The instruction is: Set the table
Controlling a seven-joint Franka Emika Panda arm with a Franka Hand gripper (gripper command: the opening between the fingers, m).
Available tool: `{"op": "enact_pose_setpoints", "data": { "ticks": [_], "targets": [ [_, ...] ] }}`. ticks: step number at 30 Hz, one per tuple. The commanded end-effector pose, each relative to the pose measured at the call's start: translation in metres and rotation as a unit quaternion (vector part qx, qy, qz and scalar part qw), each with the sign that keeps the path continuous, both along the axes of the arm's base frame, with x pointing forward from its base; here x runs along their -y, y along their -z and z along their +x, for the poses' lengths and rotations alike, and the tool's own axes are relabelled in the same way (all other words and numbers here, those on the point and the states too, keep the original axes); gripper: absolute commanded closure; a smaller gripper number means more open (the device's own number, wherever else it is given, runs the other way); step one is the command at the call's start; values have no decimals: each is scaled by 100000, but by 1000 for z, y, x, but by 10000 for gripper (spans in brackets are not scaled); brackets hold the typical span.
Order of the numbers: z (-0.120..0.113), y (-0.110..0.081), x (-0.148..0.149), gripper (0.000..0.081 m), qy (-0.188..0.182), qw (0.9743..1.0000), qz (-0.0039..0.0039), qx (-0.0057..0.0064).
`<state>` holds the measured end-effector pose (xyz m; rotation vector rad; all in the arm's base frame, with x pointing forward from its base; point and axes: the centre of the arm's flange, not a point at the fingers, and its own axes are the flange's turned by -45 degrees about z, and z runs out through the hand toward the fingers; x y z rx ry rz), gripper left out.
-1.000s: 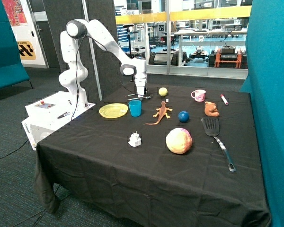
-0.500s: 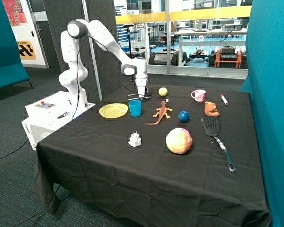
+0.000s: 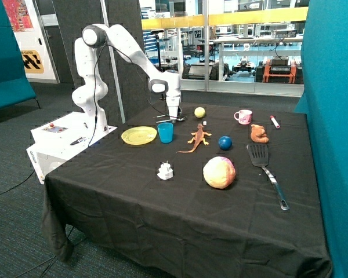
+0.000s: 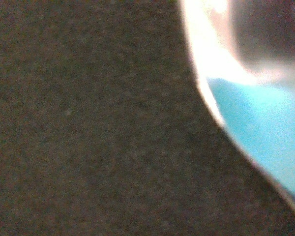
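The table (image 3: 162, 208) is draped in a black cloth that also fills most of the wrist view (image 4: 88, 123). On it a yellow plate (image 3: 138, 135) lies beside a blue cup (image 3: 165, 132). My gripper (image 3: 173, 117) hangs low some way behind the cup, at the metal cutlery on the table. A shiny metal utensil with a blue reflection (image 4: 265, 137) shows very close and blurred in the wrist view. A pink mug (image 3: 243, 117) stands towards the far side. A black spatula (image 3: 265, 167) lies near the teal wall side.
Also on the cloth are an orange toy lizard (image 3: 197, 138), a blue ball (image 3: 224, 142), a yellow ball (image 3: 199, 112), a brown teddy (image 3: 258, 134), a large pink-yellow ball (image 3: 219, 172), a small white object (image 3: 165, 171) and a marker (image 3: 274, 121). The white robot base box (image 3: 61, 142) stands beside the table.
The arm's upper part has shifted very slightly. The gripper stays at the metal cutlery, and nothing on the table has moved.
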<state>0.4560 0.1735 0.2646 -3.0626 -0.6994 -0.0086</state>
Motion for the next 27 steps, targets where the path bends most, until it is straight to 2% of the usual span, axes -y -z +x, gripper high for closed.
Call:
{"op": "enact_pose_setpoints", "data": {
  "ticks": [1,27],
  "targets": [
    [3,0,6,808,177,99999,-65,-265],
    [-5,0,10,808,-308,99999,-67,-264]
  ]
}}
